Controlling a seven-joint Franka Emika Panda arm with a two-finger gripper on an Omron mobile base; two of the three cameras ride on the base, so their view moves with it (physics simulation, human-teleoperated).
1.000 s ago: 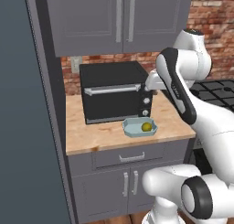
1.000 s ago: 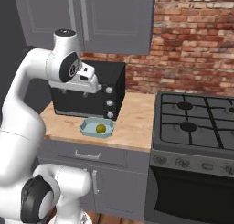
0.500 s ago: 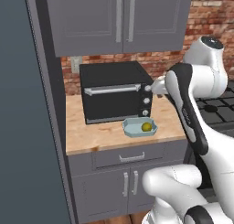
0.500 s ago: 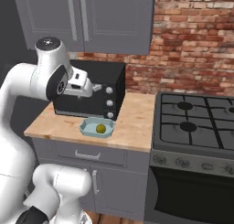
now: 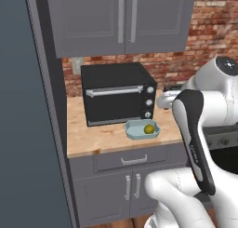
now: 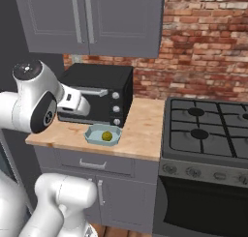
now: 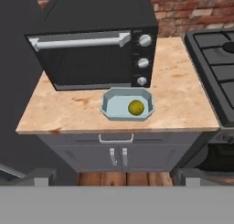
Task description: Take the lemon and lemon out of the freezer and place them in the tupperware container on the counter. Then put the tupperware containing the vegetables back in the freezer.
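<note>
**A:** Where is the fruit?

**B:** One lemon (image 7: 135, 107), dull olive-yellow, lies inside the tupperware container (image 7: 115, 109), toward its right half in the hand view. The container rests on the counter (image 7: 183, 99), just in front of the black microwave (image 7: 91, 40) and below its knobs.

**A:** And the gripper?

**B:** The gripper (image 7: 109, 175) is raised well back from the counter edge; its two finger tips (image 7: 39, 176) stand far apart at the bottom corners of the hand view, jaws spread wide with nothing between them. In the base views the hand is probably the white block beside the microwave, though the arm hides most of it.

**A:** Surroundings?

**B:** The dark freezer (image 5: 23, 129) flanks the counter's left; a gas stove (image 6: 208, 134) adjoins its right, under a brick wall (image 6: 208, 42).
</note>
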